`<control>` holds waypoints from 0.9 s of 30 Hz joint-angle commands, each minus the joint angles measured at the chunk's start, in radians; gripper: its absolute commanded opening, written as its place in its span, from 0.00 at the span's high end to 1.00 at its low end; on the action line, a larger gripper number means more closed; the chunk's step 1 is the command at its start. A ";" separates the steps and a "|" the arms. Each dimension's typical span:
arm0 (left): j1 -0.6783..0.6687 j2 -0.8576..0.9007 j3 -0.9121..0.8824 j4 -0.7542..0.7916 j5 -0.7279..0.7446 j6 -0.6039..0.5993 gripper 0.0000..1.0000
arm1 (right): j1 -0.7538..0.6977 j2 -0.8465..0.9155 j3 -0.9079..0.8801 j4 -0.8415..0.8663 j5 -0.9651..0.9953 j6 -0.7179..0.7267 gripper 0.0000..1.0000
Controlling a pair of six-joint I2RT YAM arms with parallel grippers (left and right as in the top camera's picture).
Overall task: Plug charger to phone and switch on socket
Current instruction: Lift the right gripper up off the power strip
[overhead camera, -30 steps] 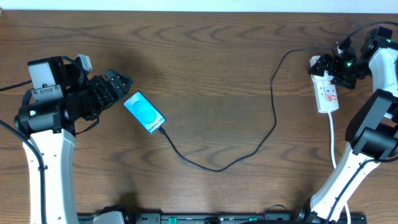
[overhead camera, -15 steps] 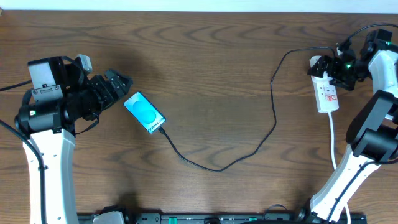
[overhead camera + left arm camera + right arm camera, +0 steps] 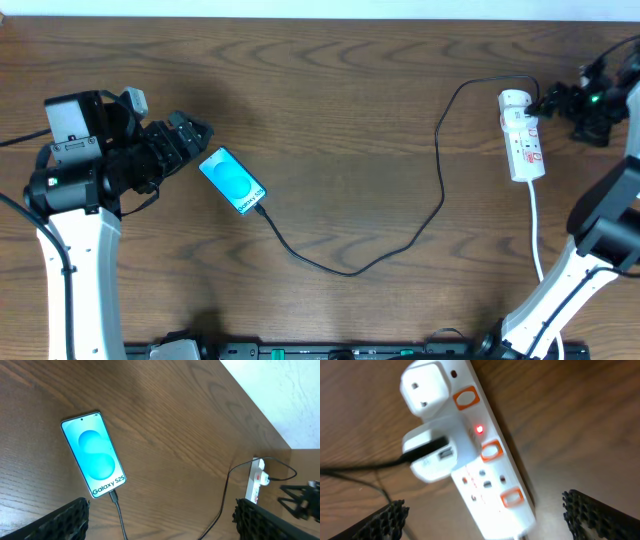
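Overhead: left jaws and right jaws spread; charger (image 3: 440, 175) crosses table (image 3: 330, 90) from phone (image 3: 232, 181) to socket (image 3: 522, 150).

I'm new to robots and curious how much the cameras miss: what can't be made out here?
Whether the charger is fully seated in the phone: the tip is too small in the left wrist and overhead views.
The socket switches' positions: the right wrist view is blurred, though a red light glows.
Where the socket's cord ends: overhead, it runs behind the right arm.
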 commanded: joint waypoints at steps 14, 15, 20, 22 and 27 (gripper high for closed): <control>0.003 0.006 0.002 0.001 0.010 -0.005 0.07 | 0.182 -0.473 0.045 -0.280 0.124 0.018 0.01; 0.003 0.006 0.002 0.000 0.010 -0.005 0.07 | 0.187 -0.486 0.045 -0.290 0.124 0.018 0.01; 0.003 0.006 0.002 0.000 0.010 -0.005 0.07 | 0.195 -0.515 0.045 -0.314 0.124 0.018 0.01; 0.003 0.006 0.002 0.000 0.010 -0.005 0.07 | 0.195 -0.515 0.044 -0.319 0.124 0.017 0.01; 0.003 0.006 0.002 0.000 0.010 -0.005 0.07 | 0.195 -0.514 0.043 -0.319 0.124 0.017 0.01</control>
